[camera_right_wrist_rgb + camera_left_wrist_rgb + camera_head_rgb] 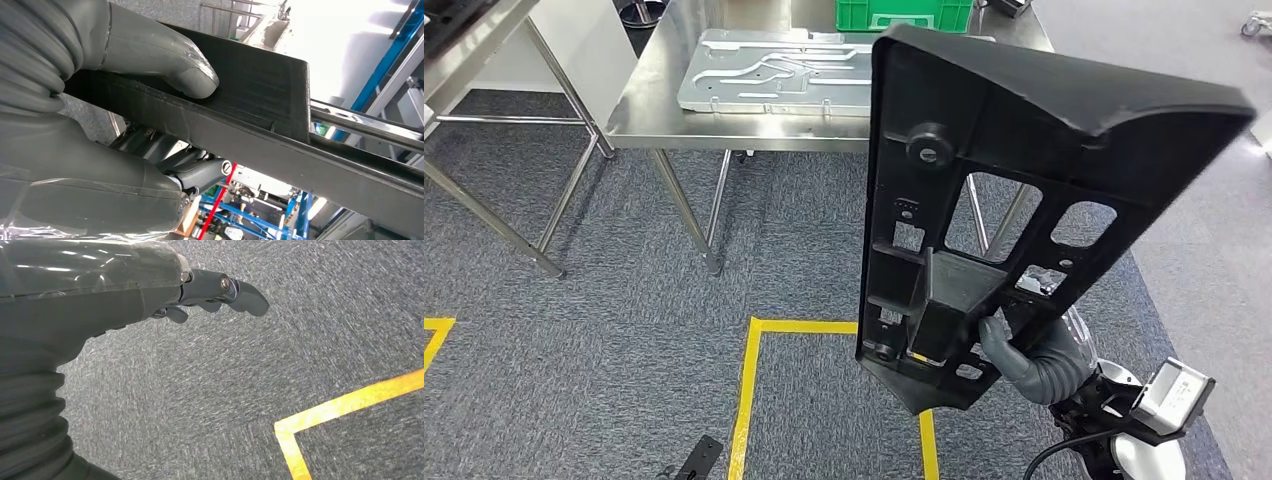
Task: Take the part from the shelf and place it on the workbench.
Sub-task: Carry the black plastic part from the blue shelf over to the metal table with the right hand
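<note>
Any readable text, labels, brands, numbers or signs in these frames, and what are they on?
None readable: no lettering shows on the black part, the right hand, the metal plate, the green crate, the workbench, or the left hand.

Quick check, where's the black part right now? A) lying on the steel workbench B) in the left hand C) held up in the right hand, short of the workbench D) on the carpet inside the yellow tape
C: the right hand grips the black part at its lower end, holding it upright above the carpet, in front of the steel workbench; the left hand holds nothing.
</note>
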You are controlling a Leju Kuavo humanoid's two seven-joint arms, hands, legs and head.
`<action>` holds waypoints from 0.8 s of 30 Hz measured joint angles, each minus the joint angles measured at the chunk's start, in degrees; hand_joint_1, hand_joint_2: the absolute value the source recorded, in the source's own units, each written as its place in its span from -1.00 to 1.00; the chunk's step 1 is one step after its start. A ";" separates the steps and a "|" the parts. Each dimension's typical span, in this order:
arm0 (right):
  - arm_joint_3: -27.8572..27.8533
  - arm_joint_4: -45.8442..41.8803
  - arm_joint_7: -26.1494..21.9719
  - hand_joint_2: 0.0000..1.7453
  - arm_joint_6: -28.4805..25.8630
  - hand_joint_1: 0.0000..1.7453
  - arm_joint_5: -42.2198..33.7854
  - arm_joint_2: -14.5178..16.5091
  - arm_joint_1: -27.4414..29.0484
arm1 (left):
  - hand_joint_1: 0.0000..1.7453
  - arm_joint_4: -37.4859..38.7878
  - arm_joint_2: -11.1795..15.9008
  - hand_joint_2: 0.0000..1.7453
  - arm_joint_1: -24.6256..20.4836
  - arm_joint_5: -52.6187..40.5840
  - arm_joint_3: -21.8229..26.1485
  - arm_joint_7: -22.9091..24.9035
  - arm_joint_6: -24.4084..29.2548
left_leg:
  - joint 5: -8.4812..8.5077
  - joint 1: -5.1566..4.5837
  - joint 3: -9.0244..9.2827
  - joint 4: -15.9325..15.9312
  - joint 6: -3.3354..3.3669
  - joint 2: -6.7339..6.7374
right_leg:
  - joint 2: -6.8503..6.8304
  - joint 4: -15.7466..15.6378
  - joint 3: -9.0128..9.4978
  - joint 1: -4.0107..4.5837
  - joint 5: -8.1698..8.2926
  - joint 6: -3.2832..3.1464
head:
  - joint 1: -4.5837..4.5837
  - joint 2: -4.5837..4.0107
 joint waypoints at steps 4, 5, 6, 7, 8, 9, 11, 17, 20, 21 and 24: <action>-0.12 0.13 -0.01 1.00 -0.17 1.00 0.43 -0.28 0.23 | -1.00 0.07 -0.35 1.00 -0.18 -0.18 -0.02 0.13 -0.08 | -1.16 -0.02 1.44 0.07 -0.68 -1.50 | 2.33 -12.47 2.42 0.37 9.57 -1.19 | 0.00 0.00; -0.20 0.14 -0.02 1.00 -0.27 1.00 0.57 -0.36 0.38 | -1.00 0.10 -0.43 1.00 -0.27 -0.28 -0.04 0.17 -0.11 | -1.21 0.10 1.36 0.05 -0.94 -1.81 | 2.75 -13.39 2.68 0.49 9.69 -1.40 | 0.00 0.00; -0.32 0.12 -0.03 1.00 -0.38 1.00 0.71 -0.44 0.52 | -1.00 0.11 -0.48 1.00 -0.34 -0.40 -0.08 0.21 -0.14 | -1.19 0.16 1.30 -0.03 -1.27 -2.22 | 2.49 -13.75 2.79 0.61 9.58 -1.56 | -0.01 0.00; -0.43 0.03 -0.04 1.00 -0.49 1.00 0.83 -0.50 0.67 | -1.00 0.11 -0.50 1.00 -0.31 -0.52 -0.11 0.22 -0.19 | -1.21 0.20 1.27 -0.14 -1.62 -2.56 | 2.04 -14.12 3.03 0.47 9.59 -1.77 | -0.02 0.00; -0.51 -0.12 -0.05 1.00 -0.58 1.00 0.95 -0.54 0.87 | -1.00 0.11 -0.51 1.00 -0.20 -0.57 -0.14 0.24 -0.22 | -1.48 0.16 1.20 0.07 -1.95 -2.44 | 1.57 -14.59 3.41 0.30 9.66 -2.03 | -0.03 0.00; -0.57 -0.29 -0.10 1.00 -0.66 1.00 1.04 -0.57 1.15 | -1.00 0.11 -0.53 1.00 -0.14 -0.60 -0.15 0.24 -0.26 | -2.17 0.12 0.79 1.09 -2.28 -2.01 | 1.01 -15.06 3.88 0.10 9.72 -2.32 | -0.04 0.00; -0.62 -0.54 -0.30 1.00 -0.69 1.00 1.19 -0.60 1.88 | -1.00 0.11 -0.51 1.00 -0.09 -0.62 -0.20 0.24 -0.29 | -4.86 0.28 -1.69 6.50 -2.87 -0.60 | -0.20 -15.58 4.71 -0.07 9.58 -2.74 | -0.04 0.00; -0.62 -0.57 -0.54 1.00 -0.66 1.00 1.36 -0.61 2.84 | -1.00 0.11 -0.49 1.00 0.17 -0.60 -0.32 0.24 -0.34 | -2.06 1.15 -3.06 7.74 -3.86 1.61 | -3.10 -15.43 6.82 -0.26 7.75 -2.25 | -0.04 0.00; -0.67 -0.57 -0.65 1.00 -0.66 1.00 1.49 -0.60 2.67 | -1.00 0.11 -0.46 1.00 0.02 -0.54 -0.42 0.27 -0.34 | -0.27 0.69 0.74 0.51 -3.36 3.03 | -3.90 -15.20 7.50 0.06 6.70 -1.16 | -0.03 0.00; -0.69 -0.57 -0.71 1.00 -0.68 1.00 1.55 -0.60 2.57 | -1.00 0.11 -0.45 1.00 0.04 -0.51 -0.44 0.29 -0.34 | -0.62 0.47 0.83 0.39 -3.05 2.83 | -4.10 -15.23 7.56 0.18 6.59 -0.82 | -0.02 0.00; -0.70 -0.64 -0.81 1.00 -0.75 1.00 1.79 -0.57 2.42 | -1.00 0.11 -0.45 1.00 0.06 -0.49 -0.46 0.32 -0.34 | -0.81 0.58 1.09 -0.13 -1.88 2.20 | -3.52 -14.36 7.55 -0.01 5.54 0.00 | -0.01 0.00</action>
